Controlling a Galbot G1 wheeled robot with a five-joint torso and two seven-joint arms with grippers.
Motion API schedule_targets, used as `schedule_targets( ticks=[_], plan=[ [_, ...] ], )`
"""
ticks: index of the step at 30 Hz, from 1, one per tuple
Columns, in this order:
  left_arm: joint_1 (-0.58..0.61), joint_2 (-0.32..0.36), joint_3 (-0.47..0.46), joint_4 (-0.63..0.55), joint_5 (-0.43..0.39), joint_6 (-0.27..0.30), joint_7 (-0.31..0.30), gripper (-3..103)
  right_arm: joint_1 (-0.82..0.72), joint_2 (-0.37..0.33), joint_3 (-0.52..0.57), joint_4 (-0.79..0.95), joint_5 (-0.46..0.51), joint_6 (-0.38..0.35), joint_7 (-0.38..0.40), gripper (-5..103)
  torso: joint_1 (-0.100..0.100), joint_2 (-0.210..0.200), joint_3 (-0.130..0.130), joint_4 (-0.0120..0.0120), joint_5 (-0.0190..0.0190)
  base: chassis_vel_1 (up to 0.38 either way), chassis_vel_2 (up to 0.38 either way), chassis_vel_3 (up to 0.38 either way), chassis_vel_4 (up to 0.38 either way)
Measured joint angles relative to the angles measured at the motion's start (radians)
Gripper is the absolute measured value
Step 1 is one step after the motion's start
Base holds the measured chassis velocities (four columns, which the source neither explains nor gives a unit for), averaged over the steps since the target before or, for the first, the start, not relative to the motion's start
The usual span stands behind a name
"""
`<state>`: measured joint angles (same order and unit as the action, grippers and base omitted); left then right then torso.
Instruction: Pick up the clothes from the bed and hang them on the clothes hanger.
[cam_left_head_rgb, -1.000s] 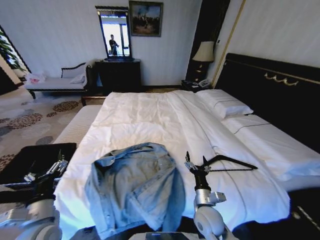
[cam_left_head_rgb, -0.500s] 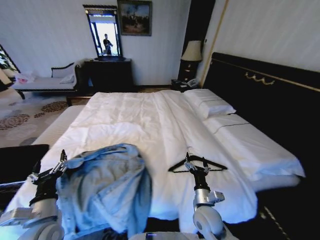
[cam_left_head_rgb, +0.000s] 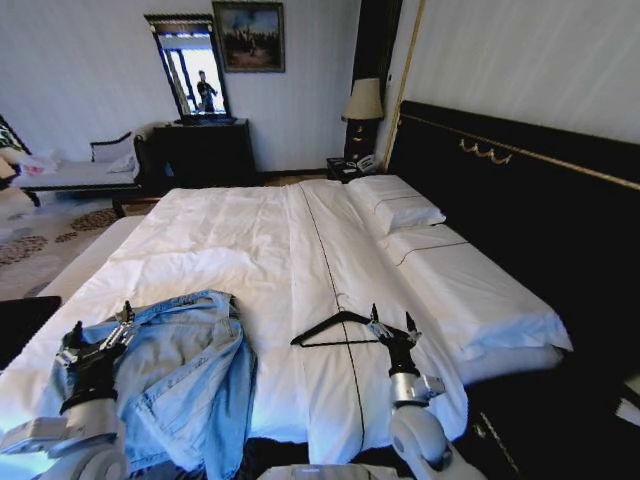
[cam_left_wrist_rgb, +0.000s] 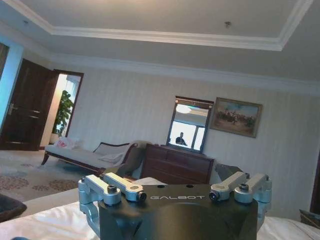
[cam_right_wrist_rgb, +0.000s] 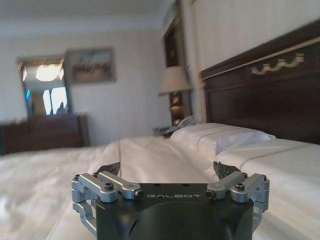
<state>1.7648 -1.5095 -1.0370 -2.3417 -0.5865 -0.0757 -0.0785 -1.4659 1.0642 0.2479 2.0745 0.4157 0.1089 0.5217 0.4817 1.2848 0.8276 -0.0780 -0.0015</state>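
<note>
The clothes, a light blue denim jacket (cam_left_head_rgb: 185, 375), lie crumpled on the near left corner of the bed (cam_left_head_rgb: 250, 235). A thin black clothes hanger (cam_left_head_rgb: 335, 328) lies flat on the white duvet to the jacket's right. My left gripper (cam_left_head_rgb: 97, 335) points forward, open, over the jacket's left edge with nothing between its fingers. In front of the hanger's right end stands my right gripper (cam_left_head_rgb: 392, 325), open and empty. In the right wrist view its spread fingers (cam_right_wrist_rgb: 111, 169) frame the duvet (cam_right_wrist_rgb: 40, 190) and a pillow (cam_right_wrist_rgb: 220, 135).
A black headboard with gold trim (cam_left_head_rgb: 520, 190) runs along the right. A dark dresser with a mirror (cam_left_head_rgb: 195, 145), a chaise (cam_left_head_rgb: 70, 172) and a bedside lamp (cam_left_head_rgb: 364, 100) stand at the far wall. Patterned carpet (cam_left_head_rgb: 45, 245) lies left of the bed.
The whole picture has shifted left, so the camera has turned right. Jacket and hanger lie as before on the bed; both arms hold the same raised pose.
</note>
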Motion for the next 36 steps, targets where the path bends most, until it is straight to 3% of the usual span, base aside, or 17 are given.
schedule_targets(
  ticks=[4,5,6,8,9,11,12,13,14,15,16,17,19,20,23,29,36],
  plan=[
    [0.002,-0.002,-0.004,-0.035,-0.002,0.0,0.0,100,0.102,-0.178,-0.033,0.039,0.114,-0.175,0.035,100,0.0,0.0,0.0,0.0006,0.0015,0.058,0.055,-0.025,-0.032],
    [0.002,-0.002,-0.004,-0.035,-0.002,0.0,0.0,100,0.102,-0.178,-0.033,0.039,0.114,-0.175,0.035,100,0.0,0.0,0.0,0.0006,0.0015,0.0,0.0,0.0,0.0],
    [0.001,-0.003,-0.006,-0.043,-0.007,-0.001,0.0,100,0.138,-0.25,-0.038,0.039,0.145,-0.206,0.028,100,0.0,0.0,0.0,0.0001,0.0018,0.0,0.0,0.0,0.0],
    [0.001,-0.004,-0.009,-0.05,-0.012,-0.006,0.0,100,0.193,-0.384,-0.037,0.021,0.182,-0.23,-0.016,100,0.0,0.0,0.0,0.0002,0.0021,0.0,0.0,0.0,0.0],
    [0.001,-0.007,-0.009,-0.051,-0.013,-0.012,0.0,100,0.231,-0.478,-0.031,-0.003,0.207,-0.236,-0.089,100,0.0,0.0,0.0,-0.0002,0.0026,0.0,0.0,0.0,0.0],
    [0.0,-0.008,-0.009,-0.051,-0.013,-0.015,0.0,100,0.245,-0.514,-0.028,-0.013,0.214,-0.238,-0.127,100,0.0,0.0,0.0,-0.0001,0.0025,0.0,0.0,0.0,0.0],
    [-0.002,-0.012,-0.006,-0.051,-0.014,-0.021,0.0,100,0.29,-0.597,-0.027,-0.045,0.228,-0.243,-0.239,100,0.0,0.0,0.0,-0.0002,0.0021,0.0,0.0,0.0,0.0],
    [-0.015,-0.021,0.005,-0.051,-0.017,-0.032,0.0,100,0.4,-0.727,-0.057,-0.117,0.247,-0.274,-0.506,100,0.0,0.0,0.0,0.0,0.0018,0.0,0.0,0.0,0.0],
    [-0.021,-0.023,0.009,-0.051,-0.017,-0.034,0.0,100,0.432,-0.75,-0.068,-0.134,0.25,-0.297,-0.588,100,0.0,0.0,0.0,0.0001,0.0015,0.0,0.0,0.0,0.0],
    [-0.027,-0.025,0.013,-0.052,-0.017,-0.035,-0.001,100,0.462,-0.764,-0.08,-0.151,0.25,-0.326,-0.67,100,0.0,0.0,0.0,0.0001,0.0011,0.0,0.0,0.0,0.0],
    [-0.027,-0.025,0.013,-0.052,-0.017,-0.035,-0.001,100,0.462,-0.764,-0.08,-0.151,0.25,-0.326,-0.67,100,0.0,0.0,0.0,0.0001,0.0011,0.0,0.0,0.0,0.0],
    [-0.034,-0.026,0.019,-0.057,-0.018,-0.037,-0.002,100,0.502,-0.772,-0.095,-0.177,0.247,-0.371,-0.782,100,0.0,0.0,0.0,0.0002,0.0011,0.0,0.0,0.0,0.0],
    [-0.039,-0.029,0.031,-0.064,-0.019,-0.039,-0.003,100,0.537,-0.767,-0.112,-0.209,0.211,-0.41,-0.892,100,0.0,0.0,0.0,0.0002,0.0014,0.0,0.0,0.0,0.0],
    [-0.039,-0.029,0.031,-0.064,-0.019,-0.039,-0.003,100,0.537,-0.767,-0.112,-0.209,0.211,-0.41,-0.892,100,0.0,0.0,0.0,0.0002,0.0014,0.0,0.0,0.0,0.0],
    [-0.04,-0.034,0.047,-0.072,-0.018,-0.043,-0.003,100,0.56,-0.742,-0.129,-0.251,0.135,-0.436,-0.991,100,0.0,0.0,0.0,0.0,0.002,0.0,0.0,0.0,0.0],
    [-0.039,-0.044,0.069,-0.078,0.005,-0.047,-0.004,100,0.56,-0.676,-0.132,-0.3,0.045,-0.426,-1.09,100,0.0,0.0,0.0,0.0001,0.0016,0.0,0.0,0.0,0.0],
    [-0.028,-0.055,0.097,-0.096,0.026,-0.049,-0.005,100,0.636,-0.608,-0.231,-0.364,0.042,-0.421,-1.123,100,0.0,0.0,0.0,-0.0001,0.0014,0.0,0.0,0.0,0.0]
  ],
)
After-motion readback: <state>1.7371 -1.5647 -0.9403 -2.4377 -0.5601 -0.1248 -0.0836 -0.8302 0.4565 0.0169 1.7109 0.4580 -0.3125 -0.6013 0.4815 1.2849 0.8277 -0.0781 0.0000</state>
